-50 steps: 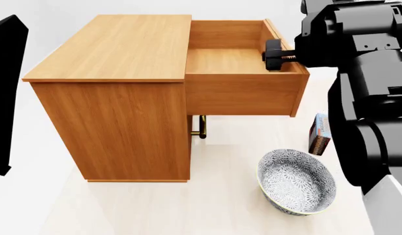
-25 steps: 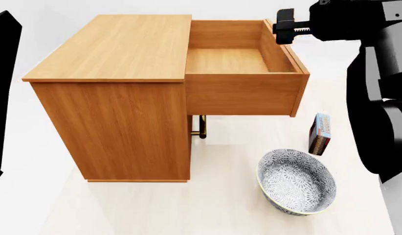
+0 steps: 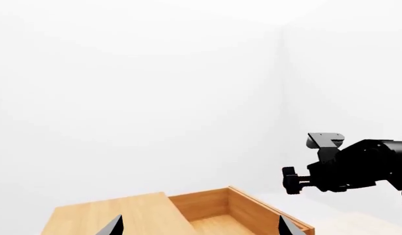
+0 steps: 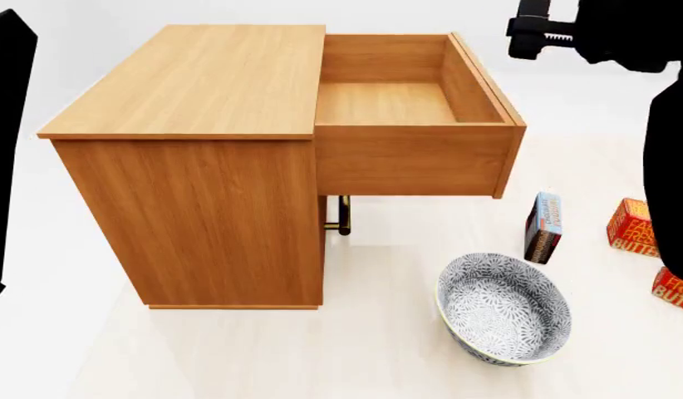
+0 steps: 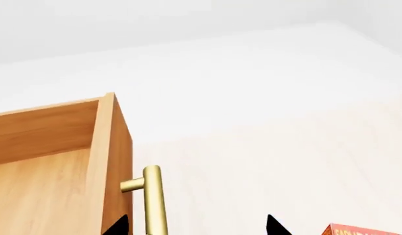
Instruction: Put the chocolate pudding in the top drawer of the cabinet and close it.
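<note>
Left wrist: the left gripper (image 3: 197,226) shows only two tips spread wide with nothing between them, parked high over the cabinet (image 3: 109,215), clear of the work.

Head: the top drawer (image 4: 414,158) is pulled fully out and empty, ready to load; the pudding (image 4: 542,226) stands on edge on the floor, just beside the bowl (image 4: 503,308) and below the drawer front, well apart from the right gripper (image 4: 530,37), raised beyond the drawer's far corner, jaw state unclear here.

Right wrist: the tips sit wide and empty near the brass handle (image 5: 154,200), a butter box (image 5: 367,230) at the edge, pudding out of view.
</note>
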Controlling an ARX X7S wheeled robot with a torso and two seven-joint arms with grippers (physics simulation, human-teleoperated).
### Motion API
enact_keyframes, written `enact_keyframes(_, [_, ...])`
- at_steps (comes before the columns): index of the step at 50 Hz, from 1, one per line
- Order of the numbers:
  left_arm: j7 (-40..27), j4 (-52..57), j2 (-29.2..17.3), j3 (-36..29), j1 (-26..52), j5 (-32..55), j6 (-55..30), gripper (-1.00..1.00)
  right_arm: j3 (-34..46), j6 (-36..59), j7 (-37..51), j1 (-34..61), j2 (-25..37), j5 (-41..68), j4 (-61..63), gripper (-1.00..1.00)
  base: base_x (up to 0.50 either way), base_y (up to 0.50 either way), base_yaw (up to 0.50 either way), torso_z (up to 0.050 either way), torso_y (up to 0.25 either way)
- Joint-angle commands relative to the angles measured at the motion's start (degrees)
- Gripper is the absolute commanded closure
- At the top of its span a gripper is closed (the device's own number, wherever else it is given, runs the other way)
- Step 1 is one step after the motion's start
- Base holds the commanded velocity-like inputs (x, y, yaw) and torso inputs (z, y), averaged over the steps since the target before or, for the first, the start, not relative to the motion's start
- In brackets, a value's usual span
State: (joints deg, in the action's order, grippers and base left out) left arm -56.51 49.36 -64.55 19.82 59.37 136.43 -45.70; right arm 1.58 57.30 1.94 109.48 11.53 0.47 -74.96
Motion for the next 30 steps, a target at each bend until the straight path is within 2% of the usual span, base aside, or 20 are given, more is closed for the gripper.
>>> enact_keyframes(1, [-0.06, 0.24, -0.54, -1.25, 1.39, 0.33, 0.85, -1.0, -4.49, 0.31, 2.64, -1.41, 3.02, 0.04, -0.02, -1.0, 0.0, 0.0, 0.0, 0.0, 0.0])
enact_keyframes(15, [0.5, -0.01, 0.19, -1.89, 1.4, -0.79, 0.4, -1.0, -10.15, -0.06, 6.48, -5.15, 5.7, -0.05, -0.02, -1.0, 0.0, 0.0, 0.0, 0.0, 0.0])
enact_keyframes(30, [0.03, 0.43, 0.29, -2.99, 1.87, -0.68, 1.14, -1.0, -11.41, -0.91, 6.63, -8.67, 6.19, -0.51, -0.02, -1.0, 0.0, 0.0, 0.0, 0.0, 0.0])
